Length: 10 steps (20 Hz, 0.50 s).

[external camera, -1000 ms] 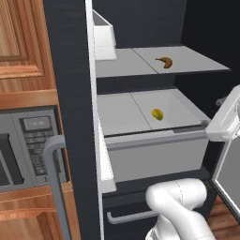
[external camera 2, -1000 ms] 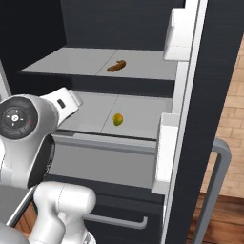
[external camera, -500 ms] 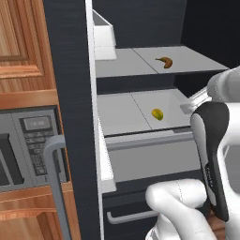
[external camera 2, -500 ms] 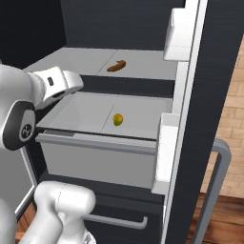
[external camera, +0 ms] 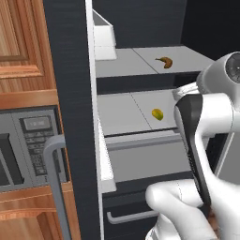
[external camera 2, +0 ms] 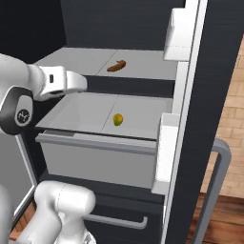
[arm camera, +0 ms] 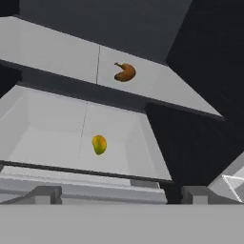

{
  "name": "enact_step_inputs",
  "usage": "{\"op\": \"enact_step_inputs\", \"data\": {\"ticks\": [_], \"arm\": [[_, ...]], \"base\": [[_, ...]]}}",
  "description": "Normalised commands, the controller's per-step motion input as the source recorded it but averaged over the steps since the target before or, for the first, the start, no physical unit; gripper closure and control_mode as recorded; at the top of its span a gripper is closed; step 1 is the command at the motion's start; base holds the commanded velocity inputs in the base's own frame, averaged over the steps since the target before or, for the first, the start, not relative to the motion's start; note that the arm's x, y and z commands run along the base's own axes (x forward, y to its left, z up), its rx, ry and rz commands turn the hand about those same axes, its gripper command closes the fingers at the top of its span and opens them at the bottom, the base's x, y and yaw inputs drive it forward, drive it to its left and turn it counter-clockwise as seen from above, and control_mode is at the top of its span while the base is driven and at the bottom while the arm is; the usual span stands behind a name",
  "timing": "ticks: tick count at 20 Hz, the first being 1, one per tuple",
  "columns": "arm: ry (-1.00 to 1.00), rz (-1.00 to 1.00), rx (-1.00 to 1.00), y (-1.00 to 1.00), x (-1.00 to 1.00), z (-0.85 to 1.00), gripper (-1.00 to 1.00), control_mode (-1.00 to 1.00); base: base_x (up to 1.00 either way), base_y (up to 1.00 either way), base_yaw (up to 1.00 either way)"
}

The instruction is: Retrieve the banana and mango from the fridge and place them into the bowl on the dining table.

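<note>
The fridge (external camera: 70,70) stands open in front of me. The banana (external camera: 164,62) (external camera 2: 116,66) (arm camera: 125,72) lies on its upper grey shelf. One shelf down, near the middle, rests the mango (external camera: 157,114) (external camera 2: 117,119) (arm camera: 99,144). My gripper (arm camera: 120,194) is open and holds nothing. It is outside the front edge of the mango's shelf and faces into the fridge, with the mango straight ahead and the banana higher and farther back. The bowl and the dining table are out of view.
White door bins (external camera: 105,35) (external camera 2: 178,33) hang on the open doors on both sides. A grey bin front (external camera 2: 95,159) runs below the mango's shelf, above a lower drawer handle (external camera 2: 119,221). A microwave panel (external camera: 33,136) and wooden cabinets (external camera: 23,47) are to the left.
The arm has swung up in front of the fridge; its forearm now points toward the shelves. Banana and mango have not moved. The gripper stays open.
</note>
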Motion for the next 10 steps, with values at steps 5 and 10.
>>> {"op": "enact_step_inputs", "data": {"ticks": [5,10], "arm": [[0.00,-0.06,0.25,-0.20,0.09,0.01,-1.00,-1.00],[-0.01,0.01,0.04,0.01,0.02,0.00,-1.00,-1.00]], "base": [[0.00,0.00,0.00],[0.00,0.00,0.00]]}}
